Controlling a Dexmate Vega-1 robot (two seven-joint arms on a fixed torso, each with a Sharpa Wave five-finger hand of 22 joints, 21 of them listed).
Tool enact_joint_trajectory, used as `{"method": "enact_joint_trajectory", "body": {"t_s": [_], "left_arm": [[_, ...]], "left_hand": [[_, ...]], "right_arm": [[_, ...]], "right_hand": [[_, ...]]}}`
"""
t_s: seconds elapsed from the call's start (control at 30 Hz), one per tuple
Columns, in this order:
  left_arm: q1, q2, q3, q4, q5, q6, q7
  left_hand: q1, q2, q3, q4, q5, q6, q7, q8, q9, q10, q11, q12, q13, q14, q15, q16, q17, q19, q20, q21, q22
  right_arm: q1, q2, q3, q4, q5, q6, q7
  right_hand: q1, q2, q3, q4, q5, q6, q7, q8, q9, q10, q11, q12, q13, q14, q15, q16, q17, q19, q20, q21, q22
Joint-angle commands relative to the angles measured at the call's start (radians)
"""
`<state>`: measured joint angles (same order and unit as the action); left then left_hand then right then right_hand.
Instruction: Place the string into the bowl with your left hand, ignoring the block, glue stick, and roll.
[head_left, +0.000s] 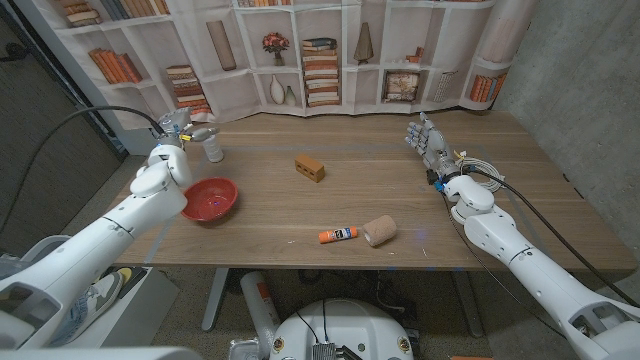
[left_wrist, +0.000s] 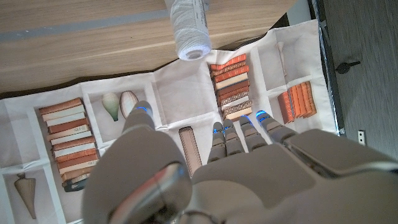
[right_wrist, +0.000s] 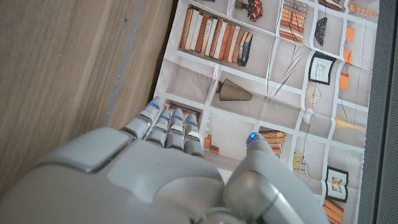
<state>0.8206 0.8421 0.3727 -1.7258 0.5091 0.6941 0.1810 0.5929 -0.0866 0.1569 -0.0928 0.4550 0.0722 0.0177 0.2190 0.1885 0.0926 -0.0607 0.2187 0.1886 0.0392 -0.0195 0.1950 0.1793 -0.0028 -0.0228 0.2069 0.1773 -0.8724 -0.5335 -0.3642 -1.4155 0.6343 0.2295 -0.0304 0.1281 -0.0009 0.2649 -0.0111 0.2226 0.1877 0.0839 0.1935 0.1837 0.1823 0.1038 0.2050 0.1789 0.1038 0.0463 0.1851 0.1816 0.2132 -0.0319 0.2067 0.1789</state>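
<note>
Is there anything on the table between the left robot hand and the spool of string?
Nothing: in the left wrist view, the left robot hand faces the string with its fingers apart, and no object lies between them.

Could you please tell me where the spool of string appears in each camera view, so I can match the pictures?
Head view: the spool of string stands at the table's far left, just beyond the left hand.
Left wrist view: the spool stands on the wood, past the fingers.
Right wrist view: not in it.
Shared landmark: the bookshelf backdrop behind the table.
</note>
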Motion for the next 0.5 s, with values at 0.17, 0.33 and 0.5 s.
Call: {"method": "enact_joint_trajectory", "body": {"t_s": [0.17, 0.33, 0.5], "left_arm": [[-0.129, -0.013, 0.092, 0.103, 0.044, 0.004, -0.093], [-0.157, -0.032, 0.102, 0.138, 0.043, -0.004, -0.099], [-0.189, -0.047, 0.124, 0.174, 0.055, -0.003, -0.112]], "left_hand": [[0.032, -0.013, -0.004, -0.017, 0.007, 0.034, -0.008, 0.011, 0.003, 0.032, -0.01, 0.009, 0.005, 0.03, -0.011, 0.005, 0.001, 0.021, -0.006, 0.006, 0.002], [0.042, -0.02, -0.008, -0.023, 0.008, 0.043, -0.011, 0.012, 0.003, 0.04, -0.017, 0.01, 0.005, 0.041, -0.013, 0.007, 0.001, 0.031, -0.008, 0.008, 0.002], [0.05, -0.025, -0.011, -0.028, 0.008, 0.045, -0.016, 0.011, 0.003, 0.043, -0.018, 0.009, 0.005, 0.044, -0.015, 0.007, 0.001, 0.038, -0.008, 0.01, 0.002]], "right_arm": [[-0.013, -0.012, 0.002, -0.036, -0.009, -0.022, -0.031], [-0.015, -0.016, 0.002, -0.05, -0.016, -0.031, -0.045], [-0.016, -0.018, 0.003, -0.058, -0.02, -0.033, -0.052]], "right_hand": [[0.003, -0.005, -0.005, 0.0, 0.007, 0.009, -0.001, 0.001, 0.003, 0.004, -0.002, 0.005, 0.005, 0.005, 0.002, 0.001, 0.002, 0.003, 0.003, -0.003, 0.006], [0.002, -0.005, -0.005, 0.0, 0.007, 0.01, 0.0, 0.001, 0.003, 0.004, -0.001, 0.005, 0.005, 0.01, -0.001, 0.003, 0.002, 0.003, 0.004, -0.003, 0.006], [0.002, -0.004, -0.006, -0.001, 0.007, 0.01, 0.0, 0.001, 0.004, 0.005, -0.002, 0.005, 0.005, 0.01, 0.001, 0.003, 0.002, 0.003, 0.004, -0.003, 0.006]]}}
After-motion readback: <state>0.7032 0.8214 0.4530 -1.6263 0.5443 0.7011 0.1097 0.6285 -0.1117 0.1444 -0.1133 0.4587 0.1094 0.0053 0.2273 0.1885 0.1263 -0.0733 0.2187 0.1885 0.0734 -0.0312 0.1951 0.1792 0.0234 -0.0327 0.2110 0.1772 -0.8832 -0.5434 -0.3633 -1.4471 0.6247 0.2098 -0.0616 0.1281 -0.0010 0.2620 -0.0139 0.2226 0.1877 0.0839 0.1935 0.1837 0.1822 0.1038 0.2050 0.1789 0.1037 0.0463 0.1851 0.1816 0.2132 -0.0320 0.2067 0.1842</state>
